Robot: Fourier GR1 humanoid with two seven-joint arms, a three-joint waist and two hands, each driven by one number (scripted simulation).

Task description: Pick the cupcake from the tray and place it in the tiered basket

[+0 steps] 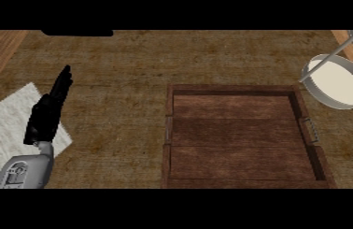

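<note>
— What sits on the surface [138,64]?
— A wooden tray [238,137], lower right of centre, its slatted floor bare. The tiered basket [331,81], round and white-rimmed, shows at the right edge.
— And the hands?
— Only the left hand [50,109], at the left, fingers straight and pointing up, above a pale cloth [21,116].

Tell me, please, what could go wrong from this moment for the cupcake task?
No cupcake shows on the wooden tray, so a grasp here might close on nothing. The tiered basket sits partly cut off at the right edge, making placement harder to judge. Only the left hand shows, resting open far from the basket.
</note>
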